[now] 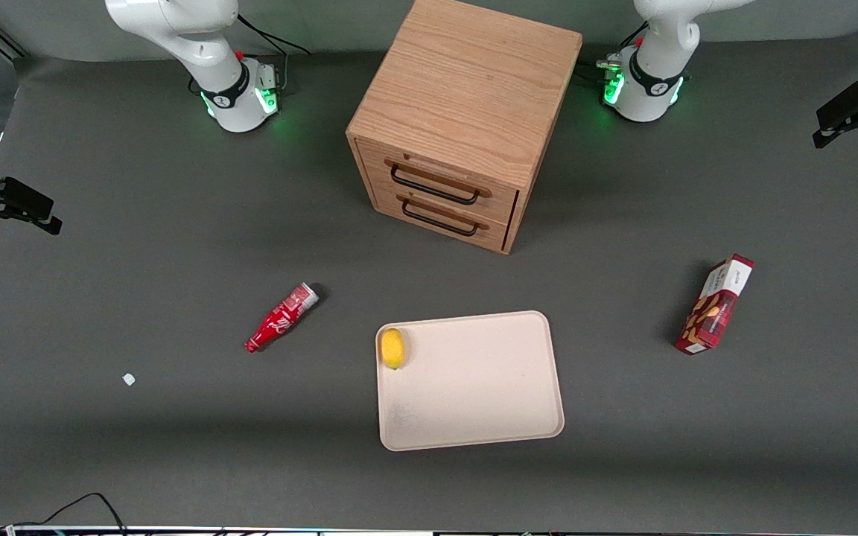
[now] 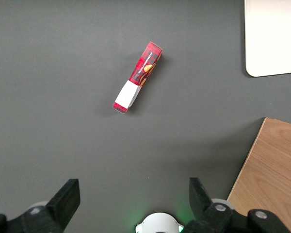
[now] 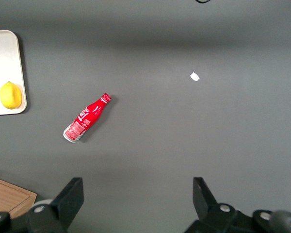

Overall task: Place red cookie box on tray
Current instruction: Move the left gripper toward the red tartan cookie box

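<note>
dark grey tabletop throughout. gripper (image 2: 132, 204) high above the mat, fingers (image 2: 67, 196) spread wide, holding nothing. red cookie box (image 2: 138, 77) on its side well below, clear of both fingers, long axis slanted across the gap. lies toward working arm's end of table, well apart from tray (image 1: 541, 372); lemon (image 1: 392, 348) sits on tray.

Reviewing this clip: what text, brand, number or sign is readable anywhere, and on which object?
None can be read for certain.
red cookie box: small print along its side, too blurred to read.
red soda bottle: white script on its label, too small to read.
tray, lemon, drawer cabinet: no text.
The gripper hangs open above the table, empty.
</note>
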